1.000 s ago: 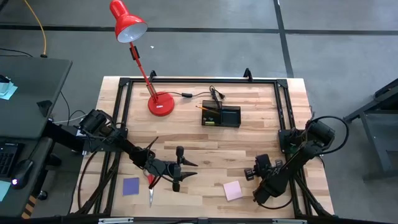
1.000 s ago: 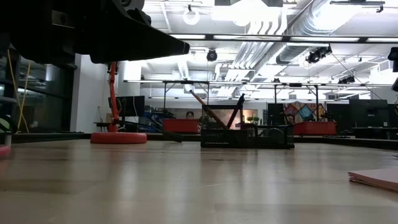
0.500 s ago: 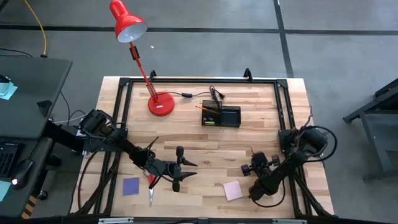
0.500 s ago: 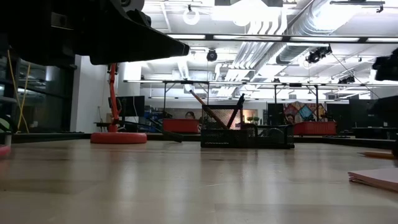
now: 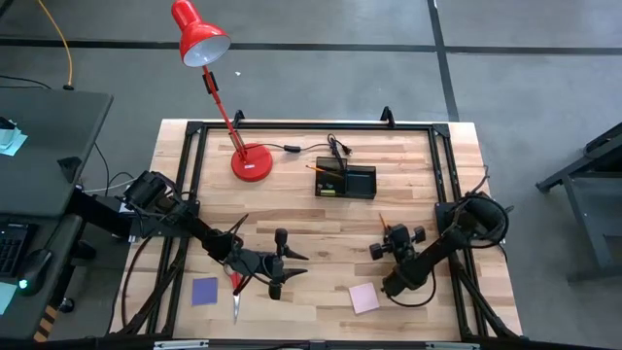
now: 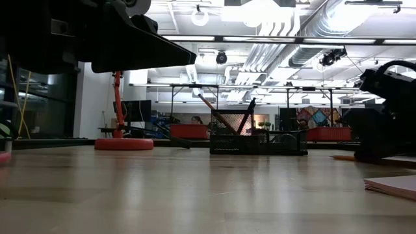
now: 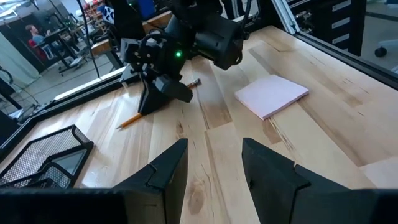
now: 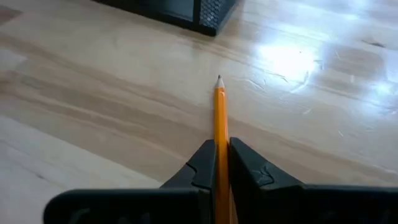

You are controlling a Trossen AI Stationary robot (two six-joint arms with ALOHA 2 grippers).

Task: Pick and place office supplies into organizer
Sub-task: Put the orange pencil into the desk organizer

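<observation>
- Right wrist view showed the right gripper [image 8: 222, 163] clenched on an orange-yellow pencil [image 8: 221, 118], its sharpened tip pointing forward over the wooden table [image 8: 93, 93].
- Beyond that tip, past bare boards, stood a corner of the black organizer [image 8: 211, 9].
- High view placed the right gripper [image 5: 387, 243] low over the table, the pencil [image 5: 382, 221] projecting from it toward the organizer [image 5: 346, 181], well apart.
- Just behind this gripper, toward the table's near edge, lay the pink sticky pad [image 5: 363, 297].
- Left gripper [image 5: 282, 275] hung released, fingers [image 7: 168, 171] spread and empty; the red-handled scissors [image 5: 235, 292] lay just beside it, the blue-purple pad [image 5: 205, 291] a little farther out.
- Farthest from both grippers stood the red desk lamp [image 5: 251, 160], beside the organizer, which held pencils and pens.
</observation>
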